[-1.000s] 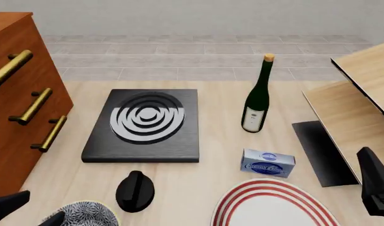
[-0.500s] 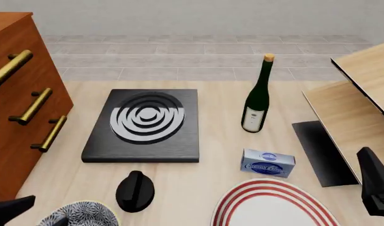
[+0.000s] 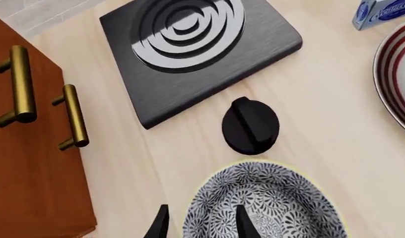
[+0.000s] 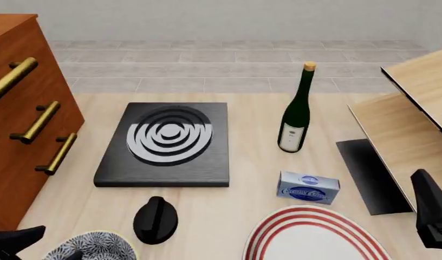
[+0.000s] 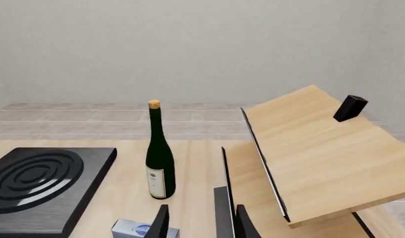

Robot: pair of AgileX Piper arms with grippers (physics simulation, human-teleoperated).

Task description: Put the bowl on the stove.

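Left gripper (image 3: 199, 225): its two dark fingers stood apart and straddled the left wall of the bowl, one finger (image 3: 242, 224) inside and the other outside. They were not yet pinched on it, as far as the wrist view showed. Straddling the wall looked like the setup for a rim grasp, since the bowl was too wide to take across its whole mouth.
Drawer chest (image 4: 22, 108): stood along the table's left edge, brass handles facing the stove, so any lift had to keep clear of it on that side.
Bowl (image 4: 95, 246): sat on the table at the near left corner, well short of the stove and not yet lifted.
Knob-like black lump (image 4: 155, 218): lay just beside the bowl, between it and the stove, so the bowl would probably need to go up and over.
Stove (image 4: 167, 143): lay flat beyond the lump with its ringed top bare.
Wine bottle (image 4: 296, 111): stood upright to the right of the stove, apart from it.
Small blue box (image 4: 307, 187): lay nearer than the bottle.
Red-ringed plate (image 4: 315, 235): lay at the near edge, right of the lump.
Right gripper (image 5: 199, 220): hung idle at the far right with fingers apart, holding nothing.
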